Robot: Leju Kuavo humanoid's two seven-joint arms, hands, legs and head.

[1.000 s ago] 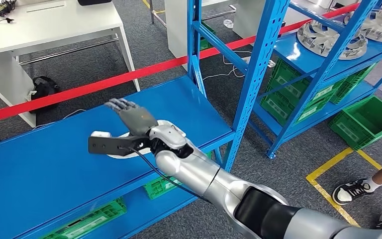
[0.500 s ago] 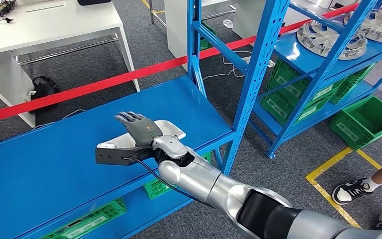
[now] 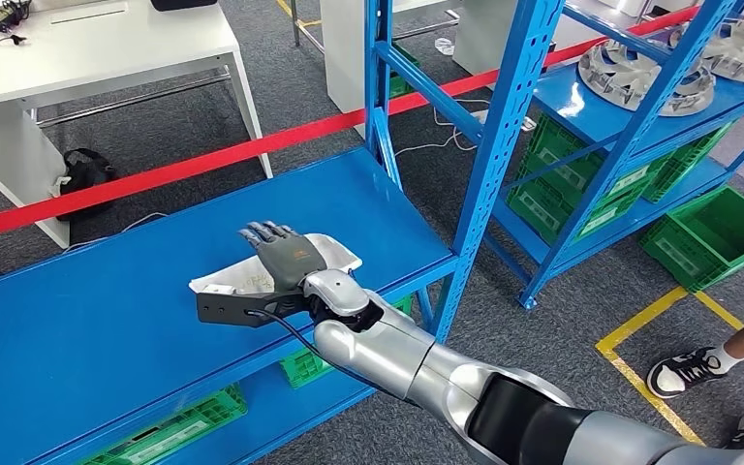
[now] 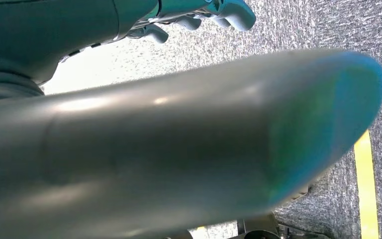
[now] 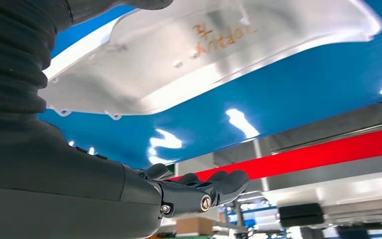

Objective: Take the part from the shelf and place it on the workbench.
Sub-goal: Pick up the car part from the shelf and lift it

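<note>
The part [image 3: 335, 251] is a flat white-silver panel lying on the blue shelf surface [image 3: 107, 320], near its front edge. My right hand [image 3: 285, 260] lies over the middle of the panel with its fingers stretched out and gripping nothing. In the right wrist view the part [image 5: 204, 55] rests flat on the blue surface, with orange writing on it, and my fingers [image 5: 199, 188] stand straight and apart from it. My left hand [image 4: 199, 15] hangs over grey carpet with loosely bent fingers and holds nothing.
A blue upright post [image 3: 494, 145] stands right of the part. Red tape [image 3: 203, 165] runs behind the shelf, with a white table [image 3: 87, 48] beyond. Hubcaps [image 3: 630, 73] and green crates [image 3: 717, 232] are at right. A person's shoe [image 3: 688, 373] is on the floor.
My right hand has drawn back toward me and come down lower over the panel. The part has stayed on the blue surface.
</note>
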